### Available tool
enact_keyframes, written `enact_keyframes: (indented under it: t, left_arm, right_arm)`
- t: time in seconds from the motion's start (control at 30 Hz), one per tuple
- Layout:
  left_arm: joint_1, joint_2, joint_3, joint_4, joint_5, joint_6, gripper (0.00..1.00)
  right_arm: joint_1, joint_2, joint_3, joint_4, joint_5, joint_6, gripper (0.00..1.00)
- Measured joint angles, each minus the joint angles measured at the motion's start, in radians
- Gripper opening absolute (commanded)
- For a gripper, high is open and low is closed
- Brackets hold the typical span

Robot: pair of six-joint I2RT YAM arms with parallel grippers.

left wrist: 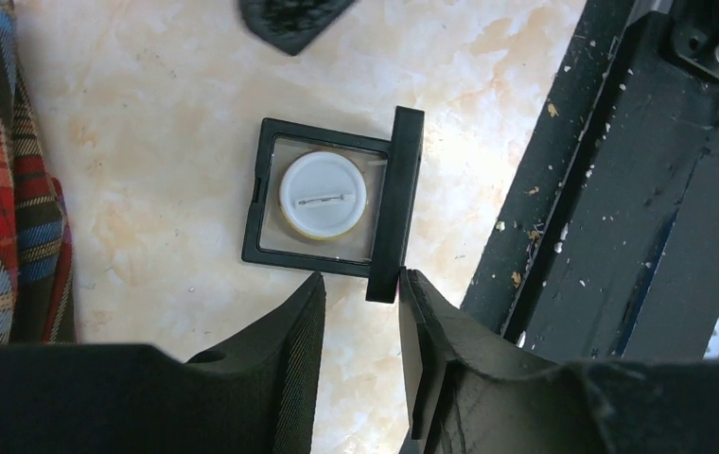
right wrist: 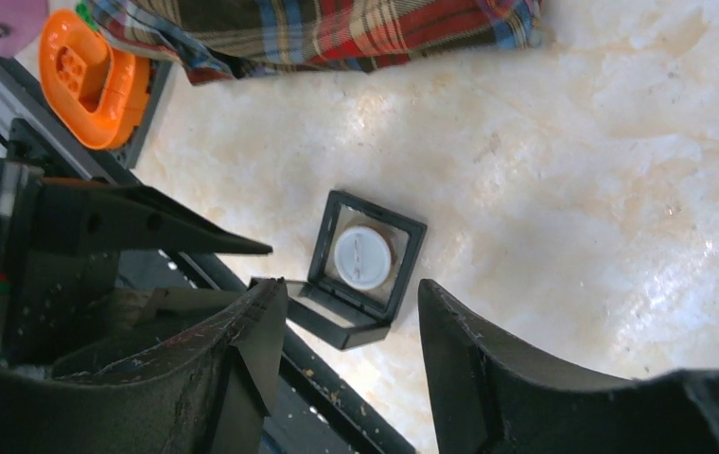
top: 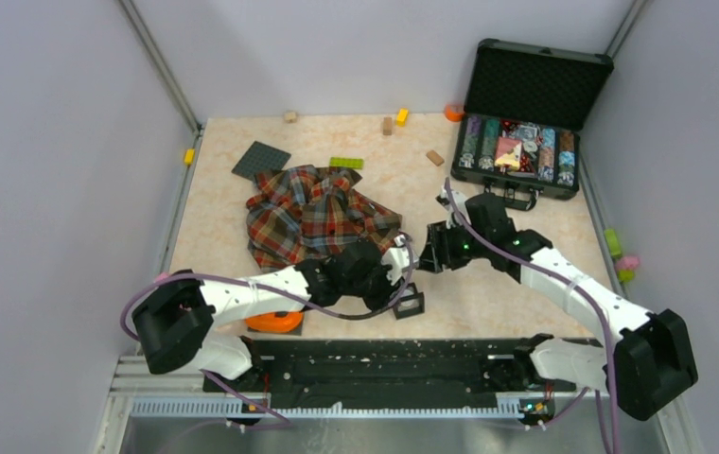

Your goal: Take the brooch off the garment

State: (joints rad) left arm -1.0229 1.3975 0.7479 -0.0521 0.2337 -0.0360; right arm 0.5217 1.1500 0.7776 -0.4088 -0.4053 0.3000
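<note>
Brooch (left wrist: 323, 194) lies pin-side up in open box (left wrist: 263, 203), just beyond left fingers (left wrist: 289, 331), apart from shirt (left wrist: 1, 189). Left fingers parted, lid (left wrist: 395, 203) edge between them, unclamped. Right fingers (right wrist: 464, 345) parted, empty. Judged light, stiff, slick: pinch across rim.

The left arm (top: 261, 284) stretches low from its base toward the right, its white link nearly level. The wrist is bent so that the left claw (left wrist: 360, 279) points down at the surface (left wrist: 176, 189). Its fingers (left wrist: 289, 350) stand partly apart. The right arm (top: 564, 274) reaches left from its base, folds at the elbow and sets the right claw (right wrist: 351, 284) just beside the left one. Its fingers (right wrist: 488, 369) are spread wide, also aimed down.
</note>
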Motion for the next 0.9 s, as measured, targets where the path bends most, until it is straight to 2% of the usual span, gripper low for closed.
enact_keyframes:
  t: [0.17,0.37,0.67,0.7,0.77,0.9]
  left_arm:
    - [0.020,0.002,0.000,0.029,-0.014,-0.063,0.40]
    - [0.096,0.024,0.000,0.062,-0.015,-0.132,0.38]
    - [0.107,0.223,0.088,-0.006,-0.022,-0.154,0.36]
    - [0.107,0.231,0.092,-0.009,-0.023,-0.154,0.36]
    - [0.107,0.228,0.093,-0.010,-0.025,-0.158,0.37]
    - [0.107,0.187,0.091,-0.010,-0.042,-0.166,0.38]
  right_arm:
    - [0.000,-0.018,-0.030,-0.011,0.020,0.012,0.55]
    - [0.000,-0.021,-0.034,-0.027,0.028,0.018,0.53]
    - [0.000,-0.092,-0.097,-0.005,0.002,0.039,0.48]
    - [0.001,-0.093,-0.105,0.004,-0.005,0.043,0.50]
    - [0.004,-0.093,-0.120,0.021,-0.011,0.052,0.62]
    - [0.021,-0.082,-0.125,0.032,-0.005,0.059,0.64]
